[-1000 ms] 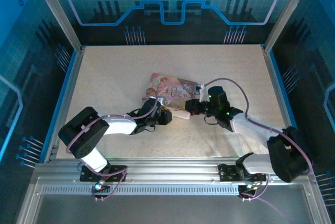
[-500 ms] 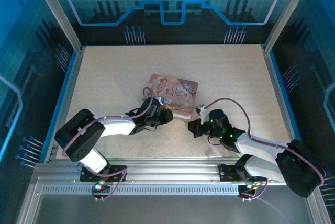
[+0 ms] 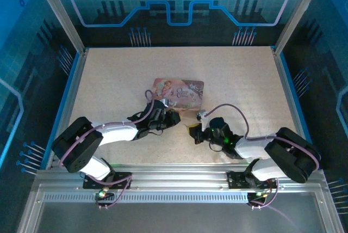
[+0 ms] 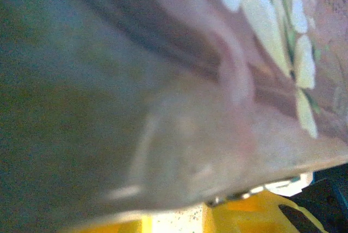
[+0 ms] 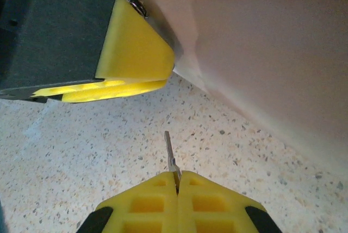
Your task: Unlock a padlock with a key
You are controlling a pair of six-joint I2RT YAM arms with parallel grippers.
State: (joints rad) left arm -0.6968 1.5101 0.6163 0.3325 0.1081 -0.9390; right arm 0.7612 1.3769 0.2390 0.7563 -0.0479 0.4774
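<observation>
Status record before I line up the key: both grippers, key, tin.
right gripper: shut on the key
key: thin blade sticking out past the fingertips, above the table
left gripper: at the near left corner of the pink tin; grip cannot be told
pink tin: lying flat mid-table
gap: key tip clear of tin and left gripper

We count two grippers here, the left gripper and the right gripper. We count one thin metal key, one pink illustrated tin, and one speckled surface beneath them all.
</observation>
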